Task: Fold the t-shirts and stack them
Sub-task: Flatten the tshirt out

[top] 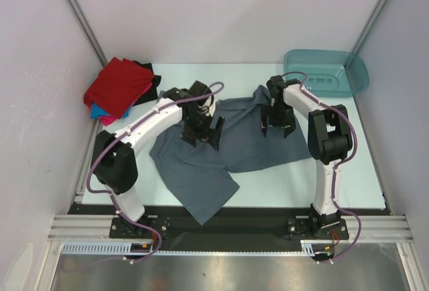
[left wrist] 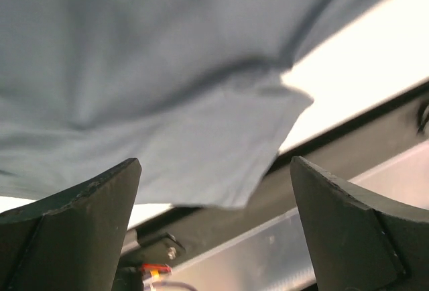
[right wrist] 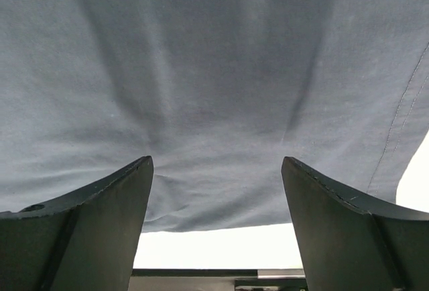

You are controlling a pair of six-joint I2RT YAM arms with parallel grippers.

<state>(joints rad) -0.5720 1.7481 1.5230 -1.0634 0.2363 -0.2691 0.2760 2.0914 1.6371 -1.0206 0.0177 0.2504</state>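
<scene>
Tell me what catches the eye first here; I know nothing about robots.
A grey-blue t-shirt lies spread across the middle of the table, the left gripper and right gripper poised open over it. A red t-shirt tops a pile in the far left corner; a teal tub sits far right.

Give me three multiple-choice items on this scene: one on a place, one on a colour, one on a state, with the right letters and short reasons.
1. Where does the teal tub stand?
A. far right corner of the table
B. near left edge
C. under the left arm

2. Which colour tops the pile of t-shirts at far left?
A. pink
B. red
C. white

3. How are the left gripper and right gripper?
A. both shut
B. both open
C. only left open

1 A: it sits by the far right walls.
2 B: a red t-shirt lies uppermost.
3 B: both wrist views show fingers wide apart over the grey-blue t-shirt.
</scene>
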